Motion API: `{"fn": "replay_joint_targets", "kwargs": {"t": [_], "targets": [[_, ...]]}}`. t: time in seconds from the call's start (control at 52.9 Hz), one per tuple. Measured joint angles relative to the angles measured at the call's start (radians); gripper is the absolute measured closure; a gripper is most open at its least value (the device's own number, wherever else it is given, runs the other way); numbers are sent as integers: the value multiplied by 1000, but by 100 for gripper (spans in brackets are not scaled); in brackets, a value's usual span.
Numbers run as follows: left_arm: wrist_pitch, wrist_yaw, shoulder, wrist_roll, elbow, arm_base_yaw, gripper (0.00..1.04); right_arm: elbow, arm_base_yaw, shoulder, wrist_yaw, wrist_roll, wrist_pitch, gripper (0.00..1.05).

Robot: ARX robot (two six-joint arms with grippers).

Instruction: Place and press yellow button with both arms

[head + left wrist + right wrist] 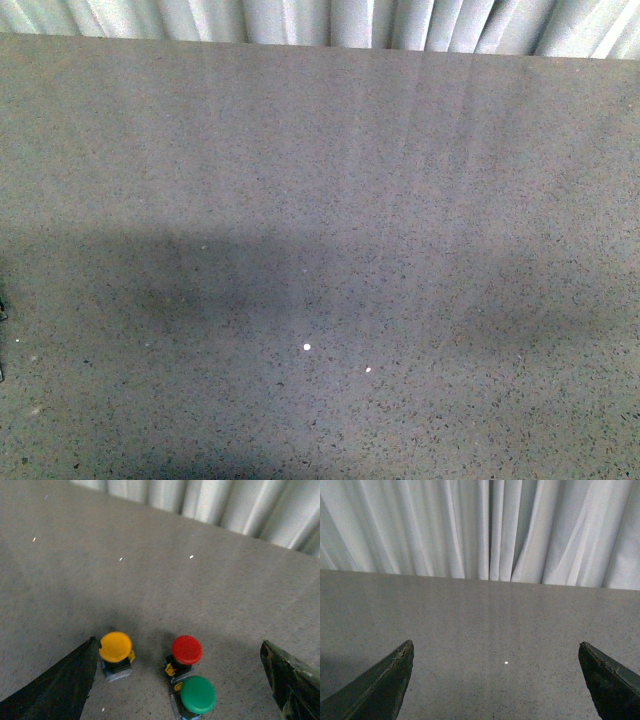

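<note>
Left fingers (65, 685) spread wide, nothing held; right fingers (380, 685) also spread wide over bare tabletop (485, 620) with the curtain (490, 525) beyond, nothing between them. Yellow button (116, 647) sits on the tabletop just beside the tip of one left finger, almost touching it, not centred in the gap. Centred in the gap instead is the red button (187, 649), with the green button (198, 694) just beside it. No button shows in the front view, so the group likely lies off to the left, not certain. Risks, as judgement: coming straight down could land that finger on the yellow cap and tip the button; closing from here would catch red, or red and green, instead of yellow; sliding over to centre yellow may shove its neighbours. The small base could also topple under an off-centre press from the right arm. Yellow button stands upright, cap up, long axis roughly vertical to the tabletop; its side tab (132, 655) points toward the red button.
</note>
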Motion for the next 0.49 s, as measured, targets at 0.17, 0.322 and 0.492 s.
{"fn": "replay_joint_targets", "kwargs": {"t": [0.17,0.322,0.492], "targets": [[236,101,264,6,4,154,9,0,0,0,0,0,0,9],[524,134,545,68,1,273,9,0,0,0,0,0,0,9],[723,142,756,82,-20,288,9,0,0,0,0,0,0,9]]}}
